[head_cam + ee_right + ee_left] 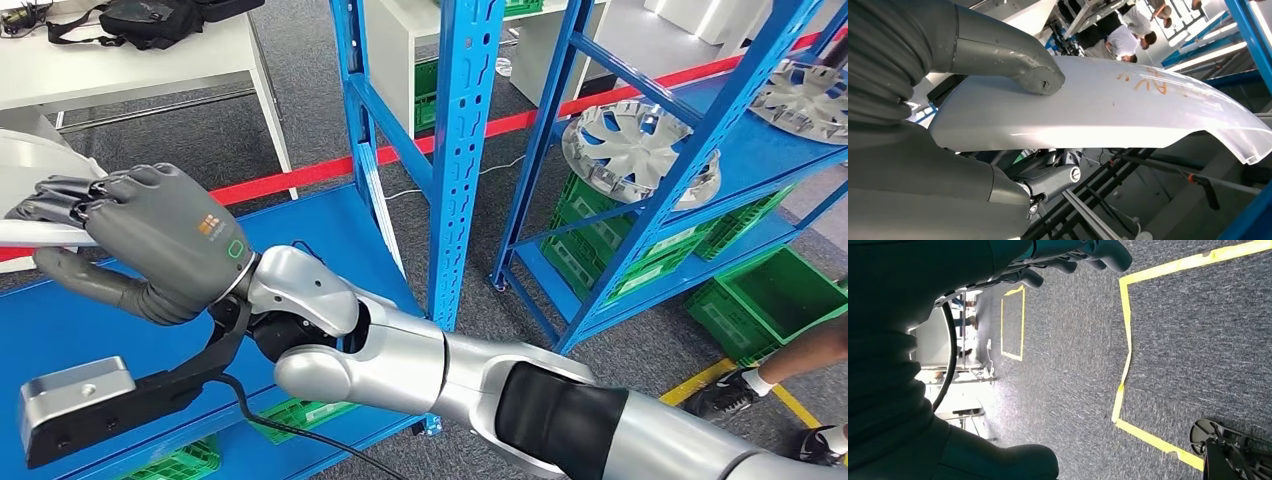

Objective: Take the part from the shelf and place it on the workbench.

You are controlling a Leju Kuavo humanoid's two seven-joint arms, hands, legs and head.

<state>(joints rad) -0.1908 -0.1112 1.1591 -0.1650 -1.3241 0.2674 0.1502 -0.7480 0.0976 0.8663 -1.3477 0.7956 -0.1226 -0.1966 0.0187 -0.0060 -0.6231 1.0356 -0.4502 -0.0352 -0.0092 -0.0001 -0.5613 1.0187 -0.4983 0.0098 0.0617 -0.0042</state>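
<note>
Right hand is clamped on the white part, held above the blue shelf, its long axis running away past the thumb.

blue shelf rack holds 2 silver hubcaps on 1 level (green crates below)

Silver jointed right arm, grey hand; orange logo, black cable
</note>
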